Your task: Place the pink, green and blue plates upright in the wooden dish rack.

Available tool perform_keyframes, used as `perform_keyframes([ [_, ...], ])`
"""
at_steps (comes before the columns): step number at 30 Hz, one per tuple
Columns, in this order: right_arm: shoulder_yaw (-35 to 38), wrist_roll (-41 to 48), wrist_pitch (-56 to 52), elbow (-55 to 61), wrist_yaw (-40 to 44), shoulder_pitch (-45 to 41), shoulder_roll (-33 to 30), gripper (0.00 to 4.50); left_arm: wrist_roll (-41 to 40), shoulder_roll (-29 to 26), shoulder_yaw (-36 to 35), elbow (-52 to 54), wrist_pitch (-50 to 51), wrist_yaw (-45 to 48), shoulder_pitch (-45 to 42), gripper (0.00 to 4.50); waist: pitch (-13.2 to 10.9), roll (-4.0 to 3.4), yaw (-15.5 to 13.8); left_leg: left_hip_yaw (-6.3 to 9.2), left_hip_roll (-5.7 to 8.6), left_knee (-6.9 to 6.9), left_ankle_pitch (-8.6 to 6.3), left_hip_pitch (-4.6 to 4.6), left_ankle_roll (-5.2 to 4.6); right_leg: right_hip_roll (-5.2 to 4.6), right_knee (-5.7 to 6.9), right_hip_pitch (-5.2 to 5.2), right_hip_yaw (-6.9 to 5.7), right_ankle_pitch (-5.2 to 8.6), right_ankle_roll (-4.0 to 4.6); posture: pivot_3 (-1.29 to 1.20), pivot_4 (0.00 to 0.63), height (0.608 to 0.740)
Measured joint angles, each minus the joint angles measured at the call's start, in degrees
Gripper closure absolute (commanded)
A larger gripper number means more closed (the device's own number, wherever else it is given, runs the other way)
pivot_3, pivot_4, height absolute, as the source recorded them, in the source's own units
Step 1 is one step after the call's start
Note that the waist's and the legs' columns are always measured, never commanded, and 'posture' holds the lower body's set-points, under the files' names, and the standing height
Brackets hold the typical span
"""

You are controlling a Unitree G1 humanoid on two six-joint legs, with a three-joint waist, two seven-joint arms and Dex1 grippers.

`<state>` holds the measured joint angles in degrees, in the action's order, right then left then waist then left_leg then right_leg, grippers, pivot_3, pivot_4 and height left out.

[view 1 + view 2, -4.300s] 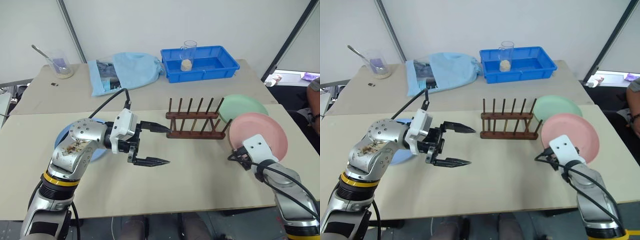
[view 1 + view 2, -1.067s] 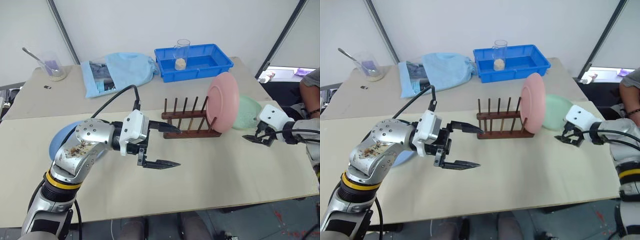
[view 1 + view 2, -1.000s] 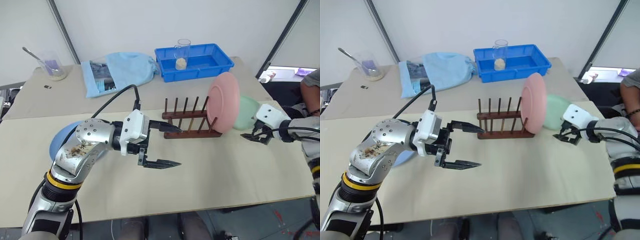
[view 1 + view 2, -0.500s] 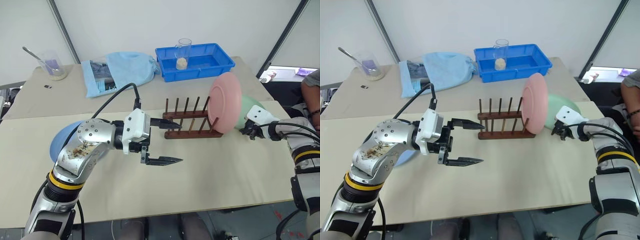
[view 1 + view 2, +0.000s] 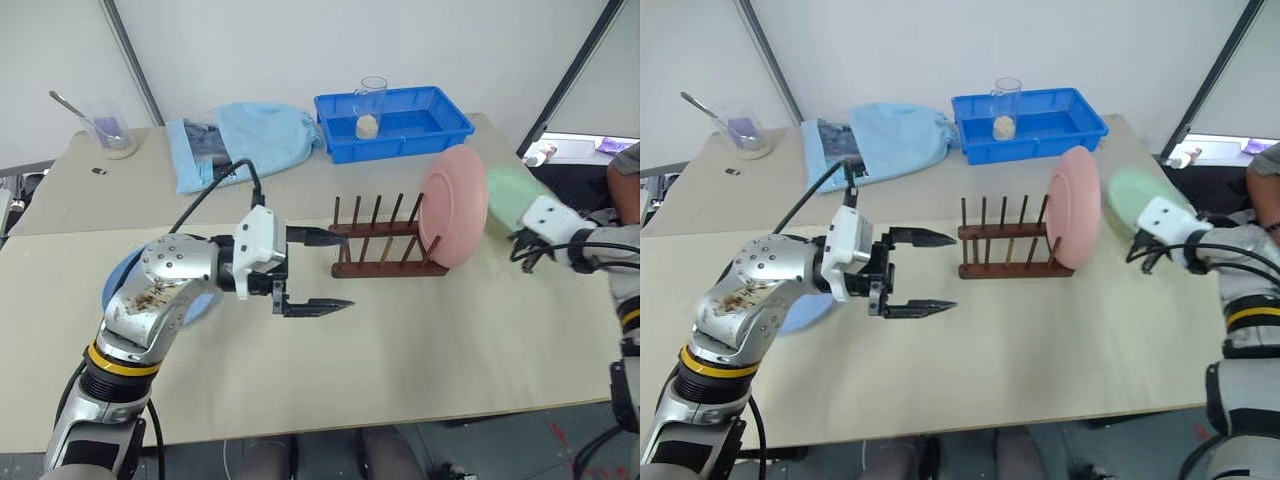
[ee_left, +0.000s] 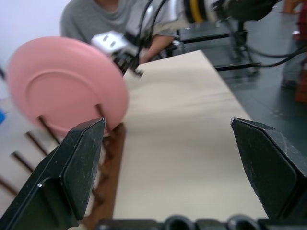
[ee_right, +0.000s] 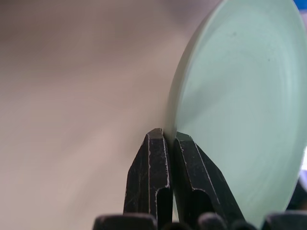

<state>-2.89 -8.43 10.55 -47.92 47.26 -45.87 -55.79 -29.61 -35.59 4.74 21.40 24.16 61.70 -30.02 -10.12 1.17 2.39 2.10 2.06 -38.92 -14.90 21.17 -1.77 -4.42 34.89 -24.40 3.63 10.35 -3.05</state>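
Tabletop [image 5: 420, 330]: rack [image 5: 385, 240] lengthwise left-right.

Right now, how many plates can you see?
3. The round pink plate stands upright at the right end of the brown wooden rack; the pale green plate is pinched in the right fingers; the blue plate lies behind the left arm.

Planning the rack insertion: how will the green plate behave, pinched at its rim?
The green plate likely stays stiff; it shows no sag. Gripped only at the rim by the right end effector, it may pivot. Its smooth surface looks slippery.
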Motion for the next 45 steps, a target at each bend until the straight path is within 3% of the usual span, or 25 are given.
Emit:
perform_keyframes([
  [5, 9.88, 10.71, -10.43, 24.84, 0.08, 2.87, 0.14, 4.46, -2.28, 0.0, -2.52, 0.04, 2.62, -2.24, 0.64, 0.0, -0.01, -0.01, 0.75, -0.05, -0.14, 0.01, -0.01, -0.08, -0.01, 0.14, 0.1, 0.0, 0.05, 0.0, 0.01, 0.0, 0.15, 0.74],
  [12, 17.34, 35.28, -37.96, 53.66, -5.17, -1.85, 10.23, 4.46, -3.58, -3.22, -5.85, -0.37, 4.57, -2.34, 0.77, 0.0, -0.01, -0.01, 0.17, 0.0, -0.17, -0.1, 0.0, -0.08, 0.0, 0.15, 0.12, 0.03, 0.04, -0.05, -0.02, 0.0, 0.15, 0.74],
  [17, 22.62, 56.58, -54.94, 64.43, -15.46, -3.05, 19.45, 4.46, -3.41, -5.64, -6.47, -1.77, 4.48, -1.75, 1.31, 0.0, -0.01, 0.02, -0.61, 0.16, -0.08, -0.06, -0.02, 0.03, -0.03, 0.02, 0.06, -0.03, -0.07, -0.07, 0.02, 0.0, 0.15, 0.74],
  [22, 24.09, 70.7, -63.96, 68.59, -23.88, 4.91, 24.26, 4.46, -3.34, -5.75, -6.49, -1.82, 4.39, -1.3, 1.83, 0.0, 0.0, 0.03, -1.77, 0.19, 0.0, -0.04, -0.08, 0.39, -0.11, -0.09, 0.05, -0.39, -0.09, -0.09, 0.0, 0.0, 0.15, 0.74],
  [27, 22.68, 72.78, -66.29, 69.02, -25.69, 11.07, 23.43, 4.46, -3.77, -5.75, -6.26, -1.29, 4.38, 0.35, 2.21, 0.0, 0.0, 0.03, -1.62, 0.11, 0.03, -0.1, -0.04, 1.11, -0.06, -0.07, 0.14, -1.16, -0.06, -0.21, 0.0, 0.0, 0.15, 0.74],
  [37, 22.62, 75.08, -67.25, 67.2, -23.44, 11.36, 18.42, 4.46, -4.18, -5.57, -5.76, -1.27, 4.39, 1.59, 1.56, 0.0, 0.0, 0.04, -1.35, -0.02, -0.07, -0.13, -0.04, 0.82, -0.07, 0.05, 0.07, -0.81, -0.05, -0.26, 0.06, 0.0, 0.15, 0.74],
  [45, 19.88, 72.1, -67.37, 64.81, -19.52, 12.68, 15.84, 4.46, -4.09, -5.36, -5.04, -1.27, 3.97, 1.79, 1.56, 0.0, 0.0, 0.04, -1.3, -0.08, -0.1, -0.18, -0.04, 0.82, -0.07, 0.09, 0.09, -0.83, -0.03, -0.28, 0.03, 0.0, 0.15, 0.74],
])
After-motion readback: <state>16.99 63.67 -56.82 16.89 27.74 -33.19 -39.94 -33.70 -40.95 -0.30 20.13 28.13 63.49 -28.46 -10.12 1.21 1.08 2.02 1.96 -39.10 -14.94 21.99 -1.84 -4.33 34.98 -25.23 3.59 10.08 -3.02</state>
